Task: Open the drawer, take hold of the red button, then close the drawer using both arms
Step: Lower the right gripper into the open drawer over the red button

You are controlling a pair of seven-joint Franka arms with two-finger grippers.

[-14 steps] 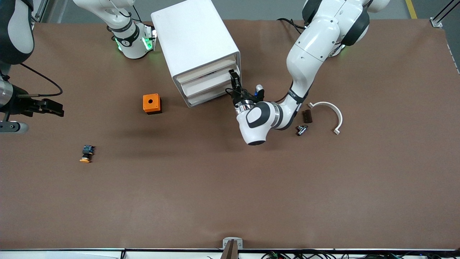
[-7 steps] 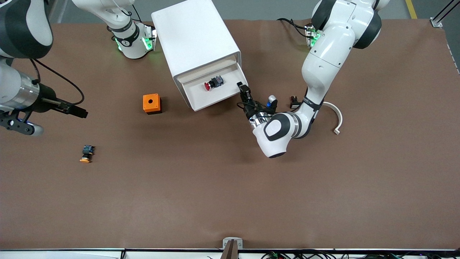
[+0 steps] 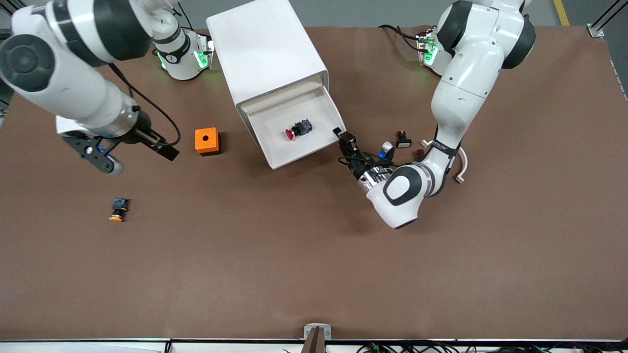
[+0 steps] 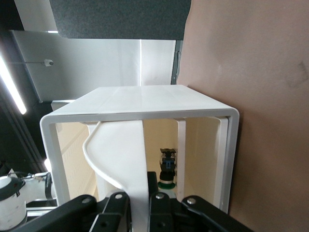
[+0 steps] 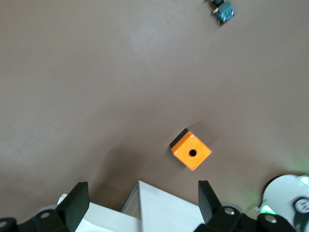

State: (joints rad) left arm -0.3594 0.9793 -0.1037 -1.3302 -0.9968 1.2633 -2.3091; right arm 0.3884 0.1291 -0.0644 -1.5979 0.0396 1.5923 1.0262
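Observation:
The white cabinet [image 3: 265,54] stands at the table's back middle. Its drawer [image 3: 274,158] is pulled out toward the front camera. The red-capped button [image 3: 298,130] lies in it on its side, bluish back end toward the left arm's end. My left gripper [image 3: 343,138] is shut on the drawer's off-white front at the corner toward the left arm's end. In the left wrist view the gripper [image 4: 140,195] clamps the front panel [image 4: 123,154], and a small green-capped button [image 4: 167,169] shows in the compartment under the drawer. My right gripper [image 3: 135,157] is open and empty, in the air beside the orange box.
An orange box with a hole [image 3: 206,141] sits beside the drawer, toward the right arm's end. It also shows in the right wrist view [image 5: 191,151]. A yellow-orange-capped button [image 3: 117,209] lies nearer the front camera. A white curved piece [image 3: 462,164] and small dark parts [image 3: 402,140] lie by the left arm.
My left gripper has pulled the drawer out toward the front camera, uncovering the red button. My right arm has swung in from the table's end toward the orange box.

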